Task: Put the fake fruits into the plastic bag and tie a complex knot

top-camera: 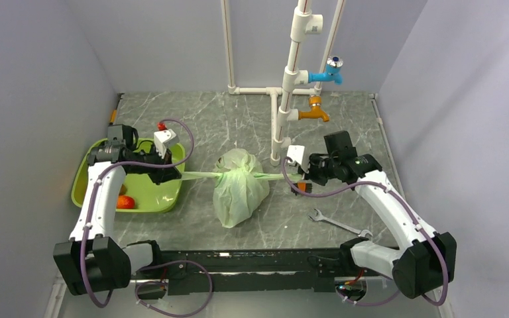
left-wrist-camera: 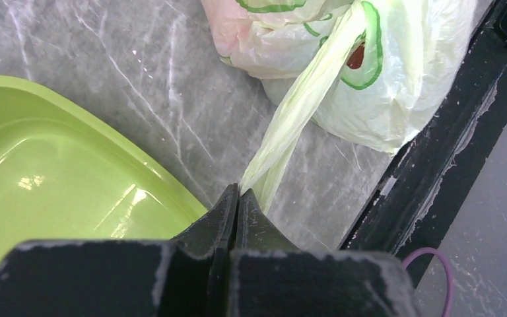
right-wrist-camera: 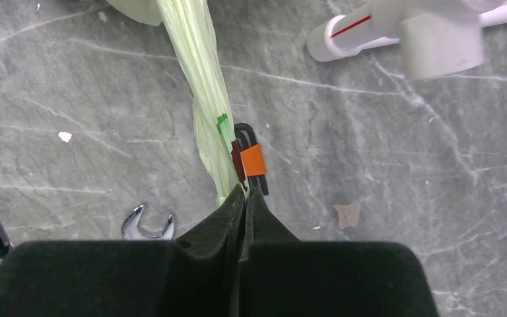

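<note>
A: Centre of the grey marbled table (top-camera: 344, 132), the plastic bag (top-camera: 240, 189) sits as a lumpy, crinkled bundle. It is thin, translucent pale green film, bulging at the bottom.

B: Look at the handles! The left handle (left-wrist-camera: 290, 119) is twisted into a narrow, ropy strip. The left gripper (left-wrist-camera: 237, 198) has its black fingers clamped flat on the end of it, just over the edge of the tray (top-camera: 83, 179).

A: That tray is rigid, glossy and lime green with rounded corners. One orange-red fruit (top-camera: 126, 202) lies in its near corner. Over in the left wrist view, a red patch shows through the bag's film.

B: It's the same on the other side. The right gripper (right-wrist-camera: 244, 195) is pinched tight on the right handle (right-wrist-camera: 198, 79), a pleated green band.

A: So both handles run in one straight, taut line from left to right across the table. The bundle's longer axis goes far to near, roughly square to that line, with the gathered top at the far end.

B: Under the right gripper lies a black hex key (right-wrist-camera: 252, 158) with an orange sleeve. A shiny steel wrench (right-wrist-camera: 146, 223) lies close by on the table. Smooth white plastic pipes (top-camera: 285, 112) stand behind the bag.
</note>
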Controlling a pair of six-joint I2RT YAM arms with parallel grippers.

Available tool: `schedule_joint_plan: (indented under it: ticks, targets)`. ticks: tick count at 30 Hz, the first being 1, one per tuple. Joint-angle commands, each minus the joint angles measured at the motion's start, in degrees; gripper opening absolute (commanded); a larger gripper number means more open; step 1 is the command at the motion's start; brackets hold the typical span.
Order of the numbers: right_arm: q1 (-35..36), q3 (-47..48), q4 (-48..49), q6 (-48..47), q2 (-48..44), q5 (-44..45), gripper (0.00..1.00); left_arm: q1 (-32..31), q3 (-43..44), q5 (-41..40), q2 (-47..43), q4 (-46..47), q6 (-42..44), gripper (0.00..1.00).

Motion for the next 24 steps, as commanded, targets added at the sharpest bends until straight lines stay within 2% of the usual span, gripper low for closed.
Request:
schedule_joint_plan:
  ticks: [1, 8, 14, 19, 24]
  targets:
    - [-4.2, -5.2, -8.1, -3.1, 1.0, 19.1, 0.0, 5.3, -0.6, -16.2, 0.4, 2.8, 1.9, 0.0]
    - [-5.2, -11.5, -2.2, -4.2, 2.2, 20.5, 0.0, 8.4, -6.5, -20.2, 1.9, 5.1, 6.0, 0.0]
    - [-5.0, -6.5, -6.7, -1.9, 1.5, 12.5, 0.0, 7.5, -7.0, -17.0, -0.3, 3.1, 6.4, 0.0]
    - [-1.1, 1.1, -10.1, 4.0, 0.9, 6.1, 0.0, 6.3, -2.4, -9.9, -2.2, -0.6, 3.8, 0.0]
    - [6.9, 14.0, -9.1, 15.2, 1.6, 2.9, 0.0, 6.2, 6.8, 2.5, -4.2, -4.2, -2.2, 0.0]
